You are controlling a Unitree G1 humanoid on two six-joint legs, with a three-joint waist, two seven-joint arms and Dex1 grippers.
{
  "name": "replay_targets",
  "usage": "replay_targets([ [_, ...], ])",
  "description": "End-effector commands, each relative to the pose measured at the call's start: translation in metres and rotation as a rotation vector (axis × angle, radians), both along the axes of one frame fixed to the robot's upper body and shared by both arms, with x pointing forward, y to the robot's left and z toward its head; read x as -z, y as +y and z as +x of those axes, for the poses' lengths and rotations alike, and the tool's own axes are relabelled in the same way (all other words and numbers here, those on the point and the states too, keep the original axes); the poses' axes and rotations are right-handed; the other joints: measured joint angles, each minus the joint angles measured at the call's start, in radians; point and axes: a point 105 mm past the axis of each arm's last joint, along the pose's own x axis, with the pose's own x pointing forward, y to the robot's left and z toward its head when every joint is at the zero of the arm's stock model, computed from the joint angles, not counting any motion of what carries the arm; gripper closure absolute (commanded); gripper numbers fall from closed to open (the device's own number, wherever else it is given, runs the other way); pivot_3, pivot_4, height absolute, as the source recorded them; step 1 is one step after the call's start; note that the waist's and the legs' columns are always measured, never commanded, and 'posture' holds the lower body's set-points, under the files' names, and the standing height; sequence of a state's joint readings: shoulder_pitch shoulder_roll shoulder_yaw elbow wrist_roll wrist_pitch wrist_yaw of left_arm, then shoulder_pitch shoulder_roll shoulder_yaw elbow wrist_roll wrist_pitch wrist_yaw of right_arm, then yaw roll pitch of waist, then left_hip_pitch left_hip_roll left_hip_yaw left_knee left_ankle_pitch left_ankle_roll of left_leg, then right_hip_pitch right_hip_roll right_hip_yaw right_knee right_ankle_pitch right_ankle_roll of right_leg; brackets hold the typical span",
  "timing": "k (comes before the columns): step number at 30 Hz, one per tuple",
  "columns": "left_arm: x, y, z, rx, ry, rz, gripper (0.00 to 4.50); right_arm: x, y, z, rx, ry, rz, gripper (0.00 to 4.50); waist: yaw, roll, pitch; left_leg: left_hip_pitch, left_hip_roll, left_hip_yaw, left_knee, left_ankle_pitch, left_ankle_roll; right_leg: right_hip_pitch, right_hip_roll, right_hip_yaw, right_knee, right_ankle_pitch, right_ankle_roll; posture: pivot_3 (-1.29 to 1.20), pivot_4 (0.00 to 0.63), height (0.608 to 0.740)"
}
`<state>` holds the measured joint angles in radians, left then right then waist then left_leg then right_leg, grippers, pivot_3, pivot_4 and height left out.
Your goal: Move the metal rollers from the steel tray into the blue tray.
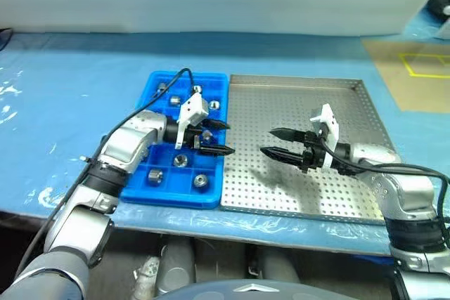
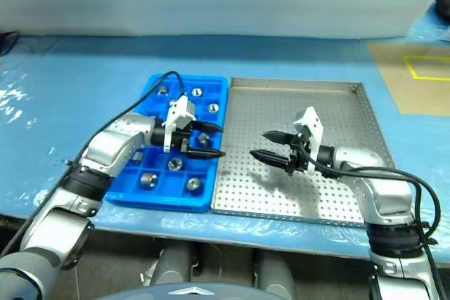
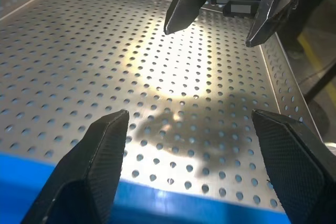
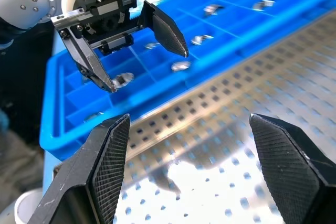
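Note:
The blue tray (image 1: pixel 211 194) lies left of the steel tray (image 1: pixel 302 86), their sides touching. Several metal rollers sit in its compartments, among them one at the back (image 1: pixel 197 90) and one near the front (image 1: pixel 200 181); the right wrist view shows others (image 4: pixel 181 66). My left gripper (image 1: pixel 225 138) hangs open over the blue tray's right edge, pointing right, with nothing between its fingers (image 3: pixel 100 156). Facing it over the steel tray's perforated floor (image 3: pixel 79 51), my right gripper (image 1: pixel 267 141) is open and empty too. The two pairs of tips stand a short gap apart.
Both trays rest on a blue table cover (image 1: pixel 70 68). A brown sheet marked with yellow tape (image 1: pixel 415 75) lies at the far right. A black cable (image 1: pixel 151 103) arcs from my left wrist over the blue tray. The table's front edge runs just below the trays.

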<state>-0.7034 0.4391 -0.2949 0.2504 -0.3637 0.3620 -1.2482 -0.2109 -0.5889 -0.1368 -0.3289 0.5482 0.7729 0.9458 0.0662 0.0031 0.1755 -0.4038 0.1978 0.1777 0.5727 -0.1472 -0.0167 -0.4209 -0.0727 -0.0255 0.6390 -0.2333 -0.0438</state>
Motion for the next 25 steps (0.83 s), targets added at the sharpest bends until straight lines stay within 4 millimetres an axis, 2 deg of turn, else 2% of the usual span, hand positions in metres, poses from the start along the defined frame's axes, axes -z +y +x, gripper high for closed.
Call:
replay_targets([
  [1, 0.001, -0.004, 0.004, 0.051, -0.038, 0.029, 0.54, -0.015, -0.004, -0.003, 0.074, -0.088, 0.001, 0.77, -0.020, 0.000, 0.000, 0.000, 0.000, 0.000, 0.000, 0.000, 0.000, 0.000, 0.000, 0.000, 0.000, 0.000, 0.000, -0.30, 0.150, 0.740],
  [6, 0.003, -0.007, 0.011, 0.056, -0.058, 0.033, 0.54, -0.013, -0.013, 0.007, 0.241, -0.139, 0.000, 0.77, -0.044, 0.000, 0.000, 0.001, 0.000, 0.000, 0.001, -0.001, 0.002, 0.001, 0.001, 0.000, 0.000, 0.000, 0.000, -0.33, 0.150, 0.740],
  [13, -0.001, -0.001, 0.023, -0.031, -0.109, 0.010, 0.54, -0.008, -0.010, 0.019, 0.273, -0.163, -0.019, 0.77, -0.049, 0.000, 0.000, 0.000, -0.001, 0.000, 0.003, -0.004, 0.006, 0.002, 0.000, 0.000, 0.000, 0.000, 0.000, -0.27, 0.150, 0.740],
  [16, -0.012, 0.009, 0.028, -0.102, -0.141, -0.032, 0.54, -0.007, -0.002, 0.024, 0.230, -0.164, -0.014, 0.77, -0.050, 0.000, 0.000, 0.000, 0.000, 0.000, 0.003, -0.004, 0.006, 0.002, 0.000, 0.000, 0.000, 0.000, 0.000, -0.24, 0.150, 0.740],
  [20, -0.041, 0.015, 0.034, -0.197, -0.140, -0.164, 0.54, -0.006, 0.003, 0.033, 0.204, -0.165, -0.008, 0.77, -0.045, 0.000, 0.000, 0.000, 0.002, 0.000, 0.003, -0.004, 0.006, 0.002, 0.000, 0.000, 0.000, 0.000, 0.000, -0.18, 0.150, 0.740],
  [25, -0.042, 0.027, 0.030, -0.231, -0.137, -0.153, 0.54, -0.008, 0.010, 0.040, 0.181, -0.175, 0.007, 0.77, -0.039, 0.000, 0.000, 0.000, 0.003, 0.000, 0.003, -0.004, 0.007, 0.002, 0.000, 0.000, -0.001, 0.000, 0.000, -0.15, 0.150, 0.740],
])
